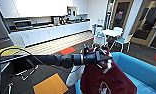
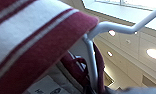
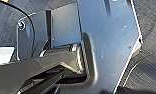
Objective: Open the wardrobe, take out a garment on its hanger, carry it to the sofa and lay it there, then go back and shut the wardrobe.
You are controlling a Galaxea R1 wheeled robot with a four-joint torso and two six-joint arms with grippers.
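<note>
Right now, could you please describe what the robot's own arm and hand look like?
The left arm is a dark, nearly black, rounded tube built of jointed segments. Its hand is equally dark and blocky. In the right wrist view, a dark glossy plate has a round bolt fitting at one corner and a jointed bar beside it.

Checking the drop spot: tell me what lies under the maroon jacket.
Under the maroon varsity jacket with white sleeves lies the bright blue upholstered sofa; its seat and rounded edge show beside the jacket. The seat directly beneath is covered by the fabric.
</note>
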